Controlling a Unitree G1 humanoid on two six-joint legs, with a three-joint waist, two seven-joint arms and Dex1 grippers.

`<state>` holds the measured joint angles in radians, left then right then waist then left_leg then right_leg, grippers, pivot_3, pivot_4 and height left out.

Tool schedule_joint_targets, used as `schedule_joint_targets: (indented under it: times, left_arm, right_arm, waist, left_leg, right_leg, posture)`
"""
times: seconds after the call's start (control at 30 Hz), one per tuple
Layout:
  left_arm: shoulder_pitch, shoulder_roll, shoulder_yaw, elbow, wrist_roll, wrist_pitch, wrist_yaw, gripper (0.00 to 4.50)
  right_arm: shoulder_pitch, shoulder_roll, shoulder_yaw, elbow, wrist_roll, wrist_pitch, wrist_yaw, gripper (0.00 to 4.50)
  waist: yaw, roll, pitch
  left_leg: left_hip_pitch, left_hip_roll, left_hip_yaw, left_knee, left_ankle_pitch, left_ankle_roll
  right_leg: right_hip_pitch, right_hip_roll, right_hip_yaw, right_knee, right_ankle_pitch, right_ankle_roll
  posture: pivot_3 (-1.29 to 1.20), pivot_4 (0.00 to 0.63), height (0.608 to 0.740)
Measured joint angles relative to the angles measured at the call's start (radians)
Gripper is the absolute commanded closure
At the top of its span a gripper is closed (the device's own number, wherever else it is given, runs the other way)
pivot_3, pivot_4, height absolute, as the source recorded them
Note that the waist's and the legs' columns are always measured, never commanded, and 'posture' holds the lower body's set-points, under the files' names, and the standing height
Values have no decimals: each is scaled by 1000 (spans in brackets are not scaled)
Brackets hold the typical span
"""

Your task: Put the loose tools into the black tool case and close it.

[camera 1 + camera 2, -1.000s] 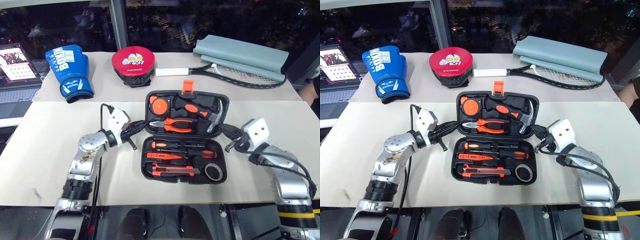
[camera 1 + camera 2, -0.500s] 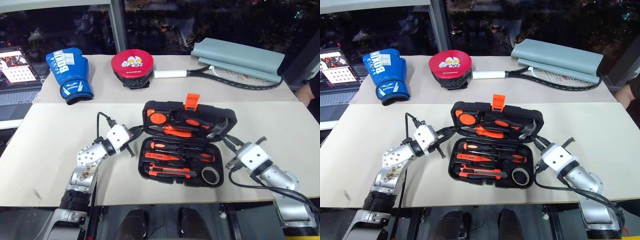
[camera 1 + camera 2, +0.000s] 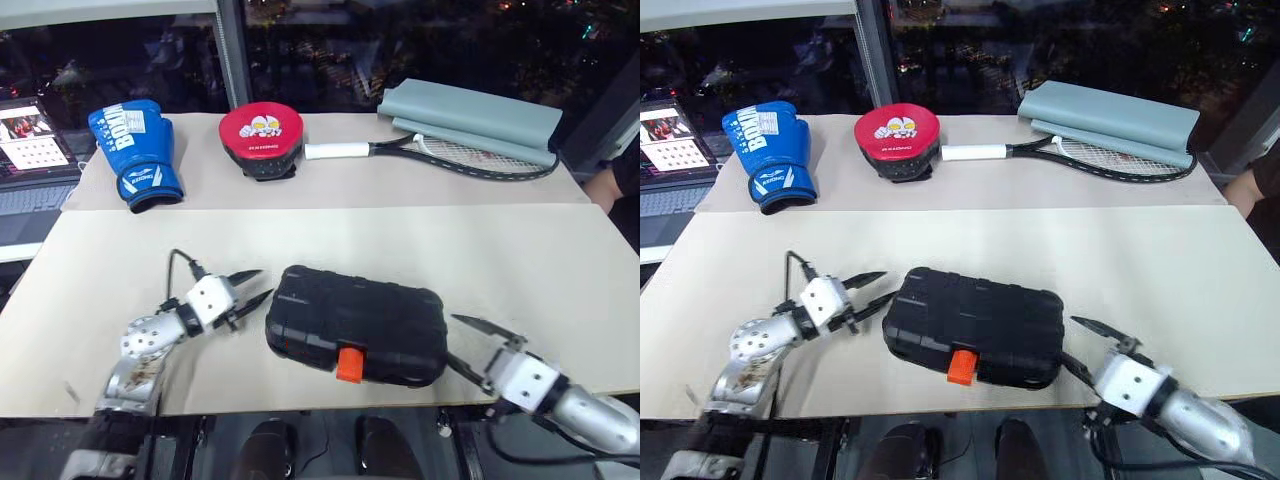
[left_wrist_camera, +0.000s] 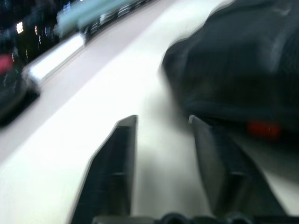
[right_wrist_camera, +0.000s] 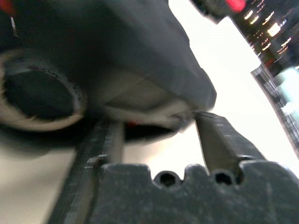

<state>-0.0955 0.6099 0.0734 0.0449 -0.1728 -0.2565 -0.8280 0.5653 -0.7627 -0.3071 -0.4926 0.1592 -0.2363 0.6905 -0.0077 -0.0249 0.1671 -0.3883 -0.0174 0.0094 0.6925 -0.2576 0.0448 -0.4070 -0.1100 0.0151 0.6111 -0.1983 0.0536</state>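
Both claws had let go and drawn back: the left gripper (image 3: 250, 285) stood spread just beside the black tool case (image 3: 355, 325), the right gripper (image 3: 468, 345) spread at its other end. The case, open a second before, lay almost shut on the table (image 3: 520, 260), orange latch (image 3: 349, 364) facing front.

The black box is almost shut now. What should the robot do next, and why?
Probably press the lid shut and the orange latch down. The black tool case lies on the table with its lid not quite down, so that latch is not snapped yet. Both pincers, left and right, are open beside the case.
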Motion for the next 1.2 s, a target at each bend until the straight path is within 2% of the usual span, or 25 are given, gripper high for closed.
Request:
schedule_joint_targets:
  times: [0.1,0.13,0.2,0.3,0.4,0.6,0.73,0.83,0.97,1.2]
  left_arm:
    - [20,86,73,-9,-45,64,-24,48]
    - [4,110,84,4,-57,101,-34,48]
    - [-55,122,86,44,-66,152,-51,0]
    - [-180,106,34,104,-65,215,-82,0]
    - [-312,87,-42,177,-63,261,-158,735]
    - [-587,9,-199,393,-5,226,-335,2847]
    - [-707,-50,-269,552,55,148,-415,4367]
    - [-760,-80,-312,632,94,106,-472,4441]
    - [-791,-100,-362,675,130,89,-569,4441]
    - [-758,-22,-403,579,143,110,-722,4441]
  right_arm:
    - [195,-35,-144,-165,203,154,99,33]
    - [271,-51,-183,-214,283,215,142,33]
    - [338,-71,-207,-275,383,302,199,615]
    - [334,-84,-199,-314,409,353,235,1478]
    - [275,-104,-121,-335,395,411,242,2377]
    - [91,-158,65,-338,302,491,223,4436]
    - [28,-167,137,-311,248,499,231,4500]
    - [-19,-172,177,-284,221,499,242,4500]
    - [-126,-170,220,-226,191,512,244,4500]
    - [-303,-154,258,-74,147,527,248,4500]
  waist:
    - [4,1,0]
    - [10,1,0]
    - [20,0,-1]
    - [26,-3,-1]
    - [23,-4,-2]
    - [21,-5,-1]
    - [22,-5,-1]
    - [20,-6,-1]
    - [16,-6,0]
    - [8,-6,0]
  left_leg:
    - [2,2,-1,0,0,0]
    - [2,4,-1,0,0,-1]
    - [3,5,-1,1,-1,-2]
    - [3,5,-1,2,-4,-8]
    - [0,3,2,2,-1,-2]
    - [-4,-1,1,2,-2,0]
    - [-11,-3,1,4,-2,1]
    - [-18,-3,1,8,-2,2]
    - [-18,-2,1,8,-2,2]
    - [-17,-2,2,9,-3,2]
  right_leg:
    - [2,-1,-1,0,-7,6]
    - [3,-1,-2,0,-9,4]
    - [2,-1,-4,-1,-12,0]
    - [3,-1,-5,-1,-11,2]
    - [2,0,-4,0,-7,8]
    - [-2,0,-4,-1,-3,1]
    - [-7,0,-3,-1,-3,3]
    - [-13,1,-3,0,-2,3]
    - [-14,1,-2,1,-2,3]
    - [-13,1,-1,1,-1,3]
  posture:
    - [0,150,736]
    - [0,150,736]
    - [0,150,736]
    - [0,150,736]
    - [0,150,736]
    - [0,150,736]
    - [0,150,736]
    - [0,150,736]
    - [0,150,736]
    - [0,150,736]
